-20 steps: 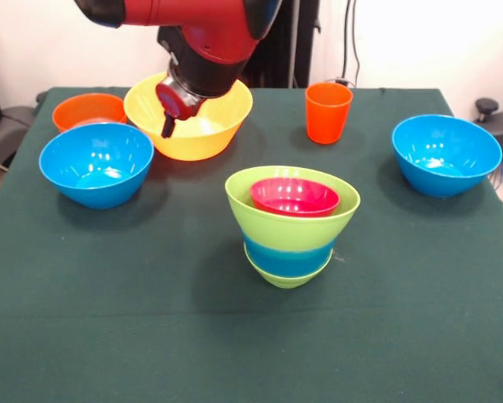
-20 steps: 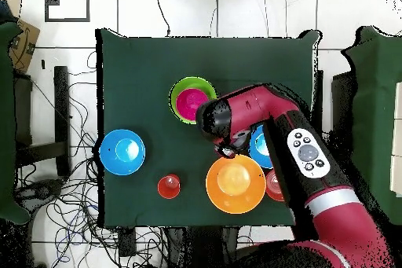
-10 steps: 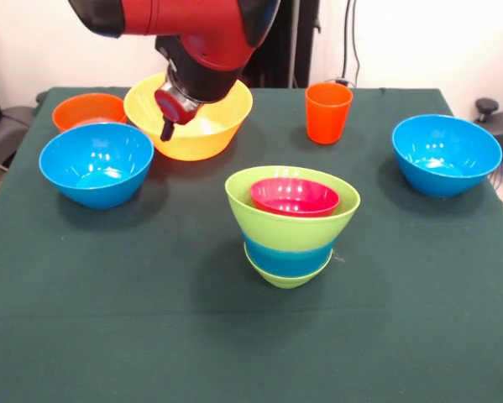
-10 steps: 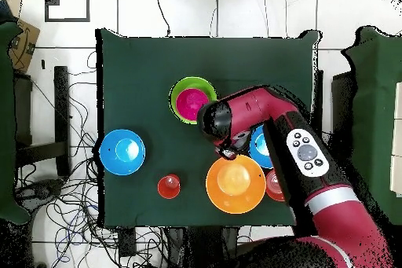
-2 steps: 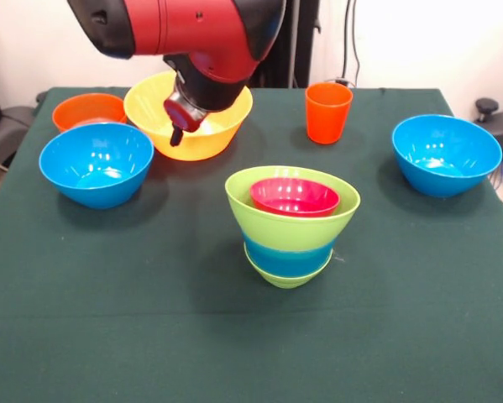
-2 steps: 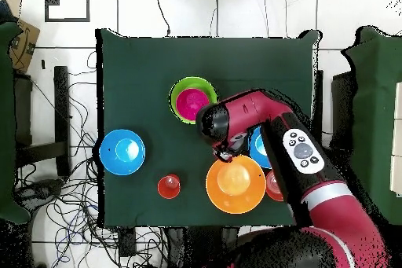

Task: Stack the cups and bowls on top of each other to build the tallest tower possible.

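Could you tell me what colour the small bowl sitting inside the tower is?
Red-pink small bowl, clearest in the front view.

No word, label, brand, number or sign can be read in either view. The arm's control pad [image 6: 301, 148] carries round buttons, but whatever marks they bear are too small to make out. The bowls, the cup and the green desk cover show plain surfaces only.

A small bowl [image 5: 294, 196] sits in the tower [image 5: 291, 227], seemingly mid-table [image 5: 150, 336].
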Robot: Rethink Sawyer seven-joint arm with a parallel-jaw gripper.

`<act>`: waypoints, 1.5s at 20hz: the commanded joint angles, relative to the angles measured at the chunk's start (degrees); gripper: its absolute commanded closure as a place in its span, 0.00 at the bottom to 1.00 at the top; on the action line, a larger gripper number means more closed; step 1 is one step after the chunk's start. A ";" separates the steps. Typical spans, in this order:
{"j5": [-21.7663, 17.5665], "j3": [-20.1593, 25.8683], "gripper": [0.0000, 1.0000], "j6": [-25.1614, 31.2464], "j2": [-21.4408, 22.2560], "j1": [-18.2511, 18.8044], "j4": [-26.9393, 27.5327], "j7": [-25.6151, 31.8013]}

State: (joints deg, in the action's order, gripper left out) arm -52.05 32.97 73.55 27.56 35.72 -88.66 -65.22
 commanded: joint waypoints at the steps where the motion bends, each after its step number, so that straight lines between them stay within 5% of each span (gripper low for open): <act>1: -4.72 -0.83 0.00 -1.85 -4.73 -0.98 2.23 13.85; 23: -5.25 -1.09 0.00 -3.39 -7.20 -2.64 4.60 9.74; 24: -5.22 -1.11 1.00 -3.43 -7.20 -2.63 4.63 9.71; 30: -5.34 -1.09 1.00 -3.15 -7.31 -2.76 4.91 9.83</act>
State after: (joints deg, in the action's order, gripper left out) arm -52.26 32.88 74.11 20.91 34.88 -88.13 -65.20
